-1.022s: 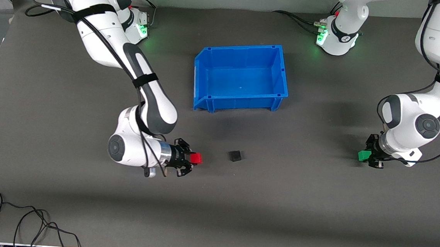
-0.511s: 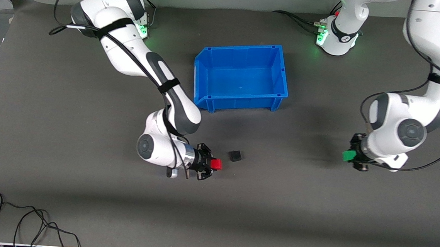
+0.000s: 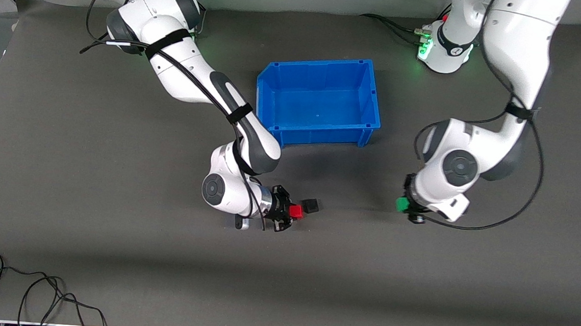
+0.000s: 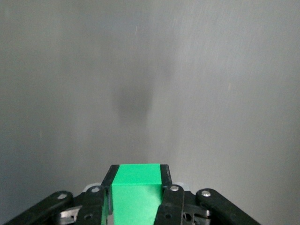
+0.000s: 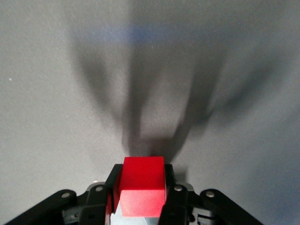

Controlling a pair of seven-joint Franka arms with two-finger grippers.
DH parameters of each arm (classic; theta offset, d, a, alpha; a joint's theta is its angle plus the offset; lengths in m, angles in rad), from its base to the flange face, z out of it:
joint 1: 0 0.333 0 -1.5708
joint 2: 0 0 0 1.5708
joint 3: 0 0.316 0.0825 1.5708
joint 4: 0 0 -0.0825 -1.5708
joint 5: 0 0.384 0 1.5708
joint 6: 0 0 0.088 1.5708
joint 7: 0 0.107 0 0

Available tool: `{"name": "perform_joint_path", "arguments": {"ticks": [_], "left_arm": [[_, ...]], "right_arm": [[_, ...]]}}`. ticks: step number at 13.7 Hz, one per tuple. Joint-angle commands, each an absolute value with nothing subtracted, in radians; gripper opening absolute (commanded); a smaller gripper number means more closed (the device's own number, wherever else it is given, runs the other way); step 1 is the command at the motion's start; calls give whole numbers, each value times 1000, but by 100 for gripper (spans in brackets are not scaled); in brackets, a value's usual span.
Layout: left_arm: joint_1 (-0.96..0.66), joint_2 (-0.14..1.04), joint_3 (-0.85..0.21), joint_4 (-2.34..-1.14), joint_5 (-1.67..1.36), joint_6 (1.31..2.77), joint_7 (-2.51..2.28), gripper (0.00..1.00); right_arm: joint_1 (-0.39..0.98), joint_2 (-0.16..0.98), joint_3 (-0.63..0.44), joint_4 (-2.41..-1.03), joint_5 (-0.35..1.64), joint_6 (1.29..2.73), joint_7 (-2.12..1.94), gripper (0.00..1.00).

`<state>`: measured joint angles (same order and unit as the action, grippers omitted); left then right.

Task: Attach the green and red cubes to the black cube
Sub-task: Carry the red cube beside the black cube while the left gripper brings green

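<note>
- Right gripper (image 3: 291, 211) is clamped on the red cube (image 3: 296, 211), low over the mat (image 3: 110, 252), with the cube just beside the black cube (image 3: 310, 205); from the front view I cannot tell whether the two touch.
- Seen from the right wrist, the red cube (image 5: 141, 182) sits squarely between the two fingers (image 5: 174, 197), and the black cube does not show there.
- Black cube rests on the mat, nearer to the front camera than the blue bin (image 3: 364, 132) and much closer to the right gripper than to the left.
- Left gripper (image 3: 406, 207) carries the green cube (image 3: 401, 204), pinched between its fingers, over the mat toward the left arm's end of the table, well apart from the black cube.
- Left wrist view shows the green cube (image 4: 136, 192) held firmly, with only bare mat ahead.
- Progress, as I judge it: both coloured cubes are picked up, the red one looks about to be joined, and the green one has the whole gap left to cross. Neither is clearly attached yet.
- Blue bin, farthest from the camera, stands open and holds nothing that shows.
</note>
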<state>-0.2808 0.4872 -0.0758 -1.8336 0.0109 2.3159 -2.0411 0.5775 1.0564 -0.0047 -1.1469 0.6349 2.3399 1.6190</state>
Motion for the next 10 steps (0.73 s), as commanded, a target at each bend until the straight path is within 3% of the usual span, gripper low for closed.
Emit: {"name": "perform_joint_path", "arguments": {"ticks": [1, 10], "left_arm": [[-354, 544, -63, -1750, -15, 2295, -2118, 0], [-439, 701, -114, -1583, -20, 2312, -2187, 0]], "right_arm": [[592, 1072, -15, -1115, 646, 2339, 1644, 15], [615, 1092, -17, -1112, 644, 2341, 1643, 15]]}}
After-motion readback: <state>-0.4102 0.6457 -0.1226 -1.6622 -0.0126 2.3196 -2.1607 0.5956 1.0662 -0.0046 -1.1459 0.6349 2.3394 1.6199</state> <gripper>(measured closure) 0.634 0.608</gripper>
